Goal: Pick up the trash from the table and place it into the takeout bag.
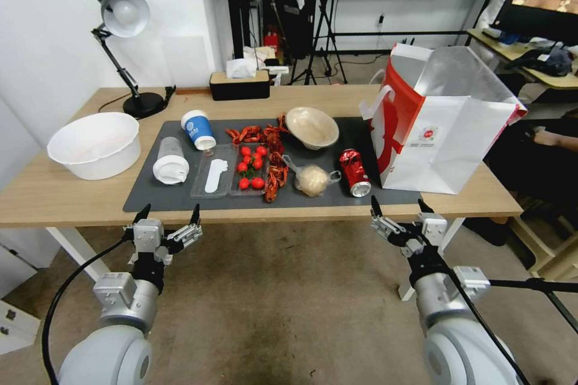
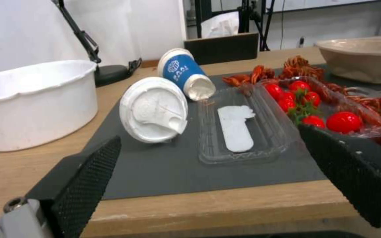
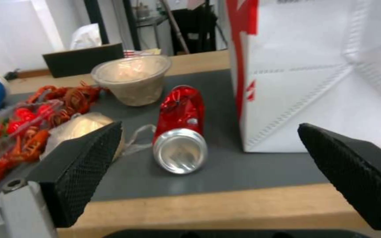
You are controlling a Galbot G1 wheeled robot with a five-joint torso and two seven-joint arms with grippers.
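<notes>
Wood table (image 1: 72,192) bearing takeout bag (image 1: 448,132); beside the bag, crushed can (image 1: 355,172); short of the table edge, left gripper (image 1: 168,215) and right gripper (image 1: 400,207), both spread apart

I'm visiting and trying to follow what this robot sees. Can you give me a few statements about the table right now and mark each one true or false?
1. The red soda can lies on its side on the grey mat. True.
2. The takeout bag stands at the table's left end. False: it stands at the right end; the white basin is on the left.
3. Both the left gripper and the right gripper are open and hold nothing. True.
4. The blue-white paper cup stands upright. False: it is tipped over.
5. The beige bowl is already inside the bag. False: it sits on the mat.
</notes>
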